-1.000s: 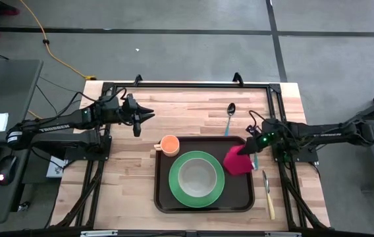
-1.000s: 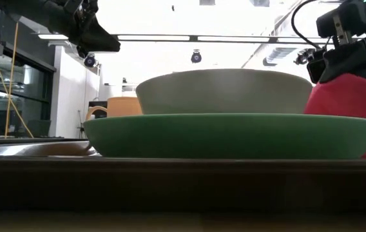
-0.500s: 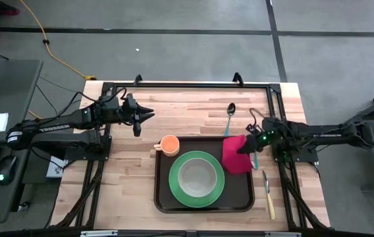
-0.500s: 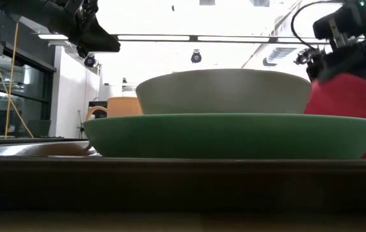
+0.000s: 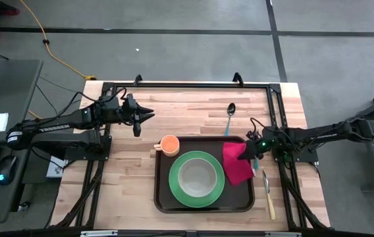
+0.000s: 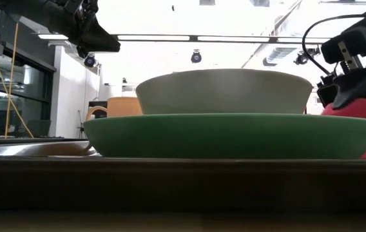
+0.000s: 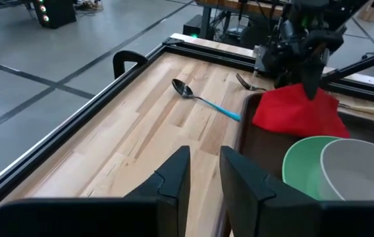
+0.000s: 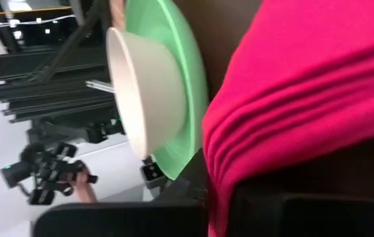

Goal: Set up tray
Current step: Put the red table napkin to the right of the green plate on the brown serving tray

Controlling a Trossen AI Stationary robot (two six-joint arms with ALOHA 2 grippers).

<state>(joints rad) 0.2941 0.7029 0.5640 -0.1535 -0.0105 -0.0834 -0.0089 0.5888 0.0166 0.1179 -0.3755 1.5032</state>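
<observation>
On the near middle of the table [image 5: 128,184] the tray [image 5: 203,207] is laid flat, its long axis running left to right and its near edge set close to the table's near edge. A green plate [image 5: 196,178] is carried at the tray's middle, and a pale bowl [image 5: 197,176] is stood on the plate. An orange cup [image 5: 168,144] is placed in the tray's far left corner. A red cloth [image 5: 237,166] is draped over the tray's right part, just beside the plate. The right gripper [image 5: 250,151] is lowered over the tray's far right corner, its fingers pressed together on the cloth's far edge. A spoon [image 5: 229,117] is left on the bare wood beyond the tray, and a knife [image 5: 267,195] is laid right of it. The left gripper [image 5: 146,115] is held well apart, above open wood on the far left, its fingers parted slightly and nothing between them.
</observation>
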